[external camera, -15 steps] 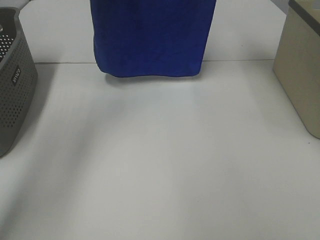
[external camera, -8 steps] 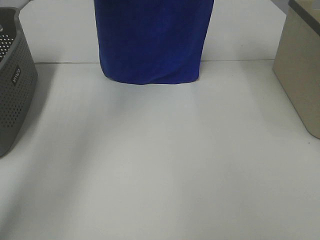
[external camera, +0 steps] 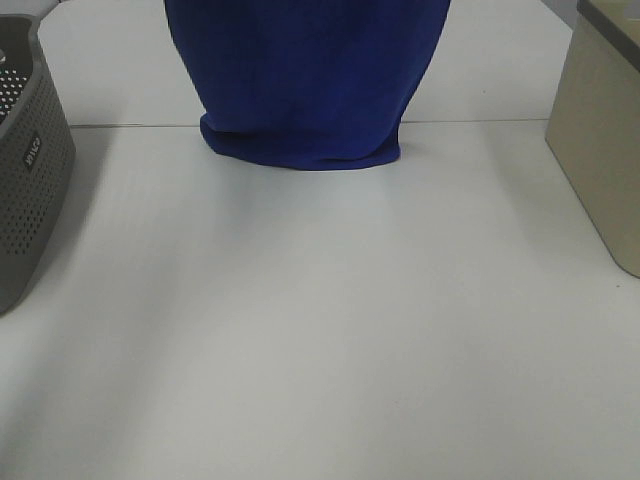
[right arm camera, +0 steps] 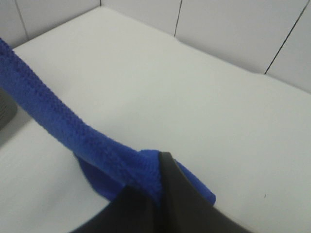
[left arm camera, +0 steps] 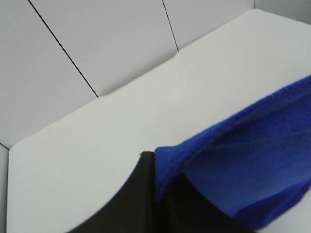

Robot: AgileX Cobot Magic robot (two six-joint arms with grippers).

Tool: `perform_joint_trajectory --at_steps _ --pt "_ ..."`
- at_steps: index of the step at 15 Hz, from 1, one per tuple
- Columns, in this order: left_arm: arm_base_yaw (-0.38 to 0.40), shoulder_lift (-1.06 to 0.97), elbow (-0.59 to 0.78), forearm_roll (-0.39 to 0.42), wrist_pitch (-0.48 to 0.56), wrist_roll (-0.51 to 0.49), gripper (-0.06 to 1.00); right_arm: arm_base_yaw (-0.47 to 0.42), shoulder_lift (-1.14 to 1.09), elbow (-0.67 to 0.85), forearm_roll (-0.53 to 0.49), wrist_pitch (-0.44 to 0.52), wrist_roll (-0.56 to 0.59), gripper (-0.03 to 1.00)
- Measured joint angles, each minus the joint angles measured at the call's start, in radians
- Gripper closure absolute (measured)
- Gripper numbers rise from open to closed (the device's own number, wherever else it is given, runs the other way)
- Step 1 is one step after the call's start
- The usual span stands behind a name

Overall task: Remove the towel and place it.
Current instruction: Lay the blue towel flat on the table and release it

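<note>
Presently, the large royal-blue plush microfibre towel point(external camera: 305, 80) hangs as a broad sheet near the middle of the far edge of the flat white table point(external camera: 320, 340). Its upper part runs out of the top of the exterior high view. Its lower hem is slightly bunched and appears to rest on the surface just on the near side of a thin seam line that crosses the table from left to right. The left gripper point(left arm camera: 158, 182) has its two black fingers pressed together on one corner of the towel point(left arm camera: 252, 160), with the blue hem pinched between them and no gap visible. The right gripper point(right arm camera: 158, 191) is likewise clamped on another corner, and the stitched edge of the towel point(right arm camera: 58, 126) runs away from it in a taut band. Neither gripper is visible in the exterior high view. A dark grey perforated plastic basket point(external camera: 30, 170) stands at the left edge, well apart from the towel. A beige rectangular box point(external camera: 600, 140) stands at the right edge, also well apart from it.
</note>
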Motion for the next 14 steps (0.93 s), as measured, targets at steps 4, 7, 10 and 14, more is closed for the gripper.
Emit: perform_joint_trajectory --at_steps 4,7,10,14 --pt "0.0 -0.026 0.026 -0.107 0.233 -0.053 0.94 0.0 -0.074 0.013 0.0 0.198 0.092 0.95" --pt "-0.004 -0.086 0.18 -0.168 0.237 -0.091 0.94 0.0 -0.148 0.134 0.0 0.2 0.121 0.95" --pt "-0.008 -0.251 0.484 -0.175 0.239 -0.105 0.94 0.0 -0.271 0.364 0.04 0.201 0.177 0.95" --pt "-0.009 -0.387 0.703 -0.19 0.239 -0.105 0.94 0.001 -0.402 0.587 0.105 0.201 0.185 0.95"
